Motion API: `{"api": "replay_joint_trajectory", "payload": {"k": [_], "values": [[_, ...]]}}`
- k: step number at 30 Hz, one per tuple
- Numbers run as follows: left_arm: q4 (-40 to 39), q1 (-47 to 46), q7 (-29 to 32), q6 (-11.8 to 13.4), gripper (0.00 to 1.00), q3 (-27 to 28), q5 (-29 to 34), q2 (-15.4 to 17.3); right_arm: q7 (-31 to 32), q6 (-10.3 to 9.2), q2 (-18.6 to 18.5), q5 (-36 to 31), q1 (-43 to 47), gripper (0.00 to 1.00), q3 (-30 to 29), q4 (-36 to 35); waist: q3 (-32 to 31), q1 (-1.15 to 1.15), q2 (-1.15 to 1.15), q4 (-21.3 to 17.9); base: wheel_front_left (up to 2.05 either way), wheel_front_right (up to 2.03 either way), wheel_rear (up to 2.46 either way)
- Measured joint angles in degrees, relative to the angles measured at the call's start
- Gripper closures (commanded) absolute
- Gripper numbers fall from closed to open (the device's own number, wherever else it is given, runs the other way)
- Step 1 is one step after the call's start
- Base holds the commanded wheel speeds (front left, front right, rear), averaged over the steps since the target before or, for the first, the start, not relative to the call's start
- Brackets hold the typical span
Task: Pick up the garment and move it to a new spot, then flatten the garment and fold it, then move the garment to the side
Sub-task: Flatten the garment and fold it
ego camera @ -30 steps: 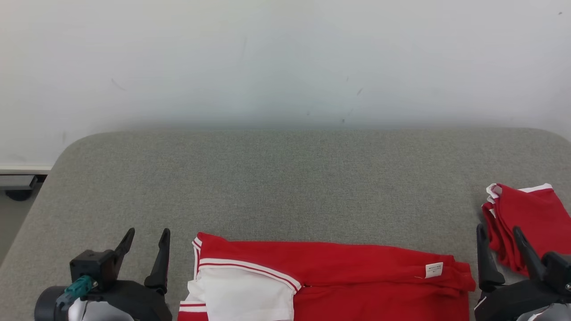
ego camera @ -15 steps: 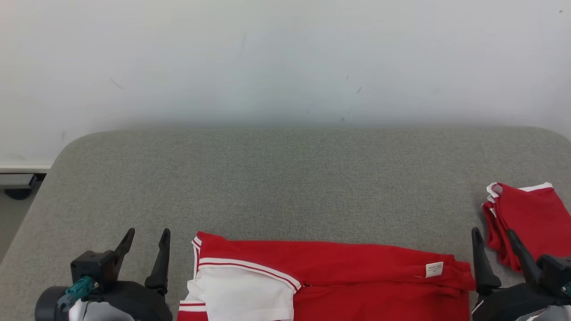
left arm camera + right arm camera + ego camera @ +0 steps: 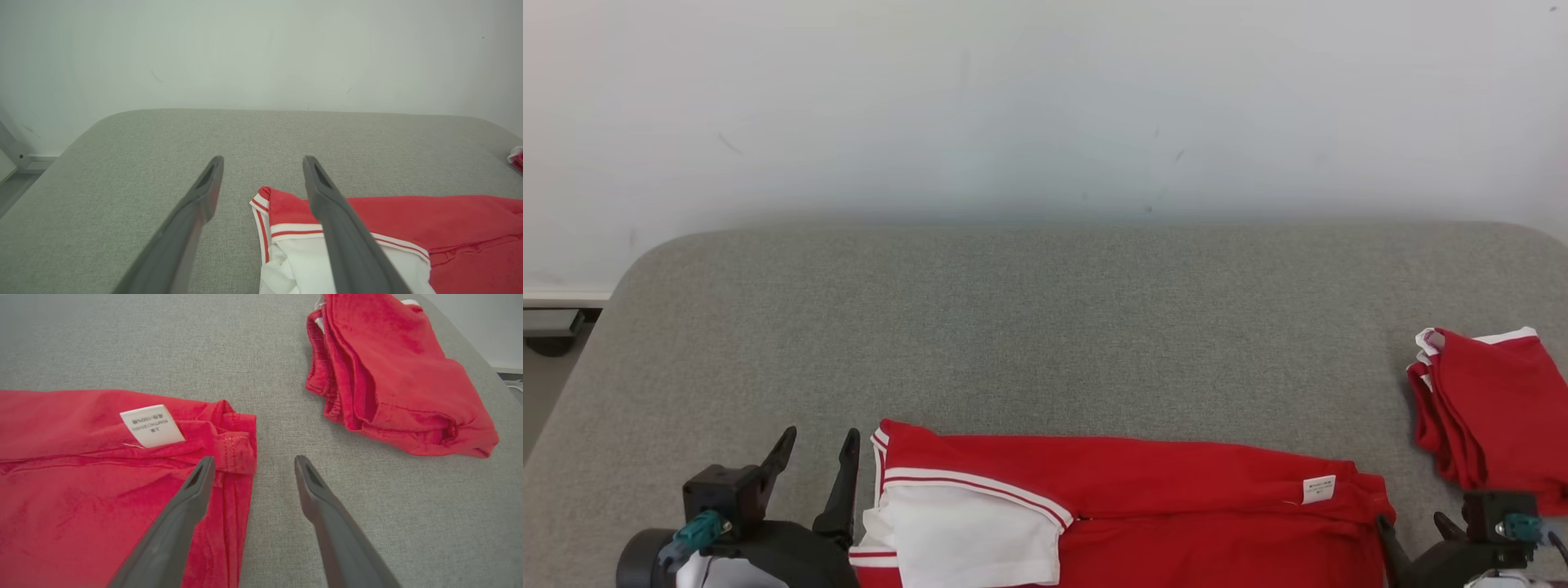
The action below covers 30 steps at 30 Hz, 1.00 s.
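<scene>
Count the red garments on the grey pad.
2: one spread garment along the near edge, one folded bundle at the right edge; its layers may hide more.

even, soft light; faint shadows; sharp focus, slight wide-angle bending at wrist-view edges.
</scene>
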Motion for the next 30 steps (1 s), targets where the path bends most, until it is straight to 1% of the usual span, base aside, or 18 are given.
{"api": "replay_joint_trajectory", "payload": {"k": [3,9,13,16,25,30], "values": [[0.1,-0.1,0.0,0.0,0.0,-0.2,0.0,-0.2,2.2,0.51,-0.5,0.0,-1.9,0.0,0.5,1.3,0.4,0.0,0.0,0.1,0.0,0.0,0.0],[0.7,-1.1,0.0,-0.2,0.0,-0.4,0.0,-0.6,5.7,0.76,-0.8,-0.2,-5.9,0.0,1.8,4.7,1.3,0.0,0.0,0.7,0.0,0.0,0.0],[1.0,-1.3,0.0,-0.5,0.0,-1.0,0.0,-1.2,7.5,0.98,-0.8,-0.3,-6.5,0.0,2.3,6.7,1.6,0.0,0.0,1.4,0.0,0.0,0.0],[1.4,-1.3,0.0,-1.0,0.0,-1.3,0.0,-1.3,8.5,0.99,-0.8,-0.6,-6.8,0.0,2.9,8.4,1.9,0.0,0.0,1.9,0.0,0.0,0.0],[2.2,-1.4,-0.1,-1.0,0.0,-1.6,0.0,-1.5,10.0,0.97,-0.5,-1.0,-8.0,0.0,3.5,11.5,2.4,0.0,0.0,2.8,0.0,0.0,0.0],[2.2,-1.4,-0.3,-1.0,0.0,-1.6,0.0,-1.5,10.4,0.53,-0.4,-1.0,-8.2,0.0,3.2,12.5,2.6,0.0,0.0,3.1,0.0,0.0,0.0]]}}
